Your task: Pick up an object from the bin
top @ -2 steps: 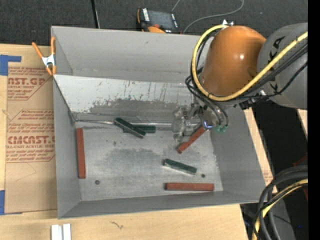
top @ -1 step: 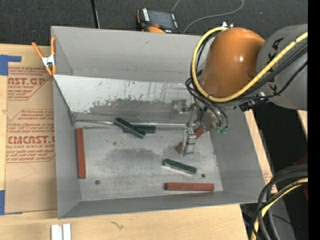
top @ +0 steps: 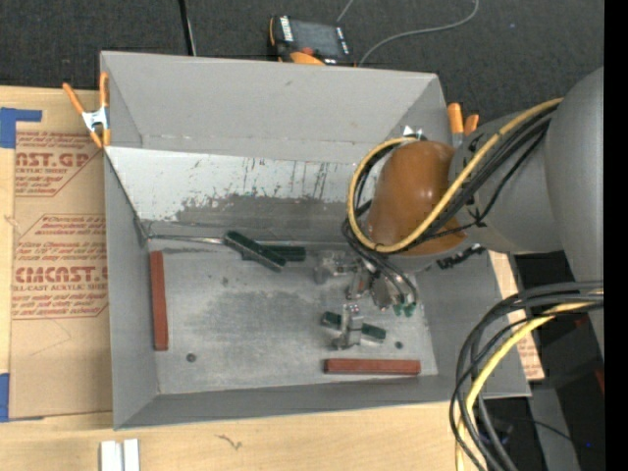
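From where I stand, the arm (top: 579,165) is a fat, smooth tube in pale grey, rounded like a pipe elbow, over the right edge of the bin (top: 275,96). Its wrist wears a glossy orange-brown cover (top: 410,192) shaped like a dome. Yellow and black cables (top: 356,194) run along the grey shell and loop round the cover. More of them hang in wide loops past the bin's near right corner. Under the cover sits the gripper (top: 349,324), a small cluster of silvery metal parts.

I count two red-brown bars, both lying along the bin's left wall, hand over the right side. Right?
No. The camera view shows one red-brown bar along the left wall; the second bar lies at the lower right, near the hand.
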Controlling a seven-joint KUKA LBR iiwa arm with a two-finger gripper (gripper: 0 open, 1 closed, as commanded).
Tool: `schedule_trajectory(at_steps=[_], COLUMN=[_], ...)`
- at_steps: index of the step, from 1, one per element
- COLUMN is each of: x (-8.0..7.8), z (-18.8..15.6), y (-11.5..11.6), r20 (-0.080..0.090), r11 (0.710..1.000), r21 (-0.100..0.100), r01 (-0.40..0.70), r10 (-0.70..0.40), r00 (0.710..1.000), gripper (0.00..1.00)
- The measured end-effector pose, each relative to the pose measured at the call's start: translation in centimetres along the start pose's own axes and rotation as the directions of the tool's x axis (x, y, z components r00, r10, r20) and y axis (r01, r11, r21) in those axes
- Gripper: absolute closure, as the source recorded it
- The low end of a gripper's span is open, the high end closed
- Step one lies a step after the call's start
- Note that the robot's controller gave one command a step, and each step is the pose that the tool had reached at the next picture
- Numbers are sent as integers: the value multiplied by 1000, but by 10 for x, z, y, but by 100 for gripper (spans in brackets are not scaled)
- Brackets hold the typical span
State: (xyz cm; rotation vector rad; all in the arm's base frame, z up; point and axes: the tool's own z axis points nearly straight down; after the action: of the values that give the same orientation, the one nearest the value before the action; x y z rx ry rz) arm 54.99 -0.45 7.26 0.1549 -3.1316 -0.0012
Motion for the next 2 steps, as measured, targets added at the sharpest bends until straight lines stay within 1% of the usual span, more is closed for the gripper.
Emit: schedule_trajectory(at_steps=[1, 2], x=[42, 41], z=[3, 3], y=[-41, -40], r20=[7, 6], r11=[993, 993], r21=[0, 0], r01=[-117, -114], r10=[117, 114], r00=[993, 993], gripper=[0, 100])
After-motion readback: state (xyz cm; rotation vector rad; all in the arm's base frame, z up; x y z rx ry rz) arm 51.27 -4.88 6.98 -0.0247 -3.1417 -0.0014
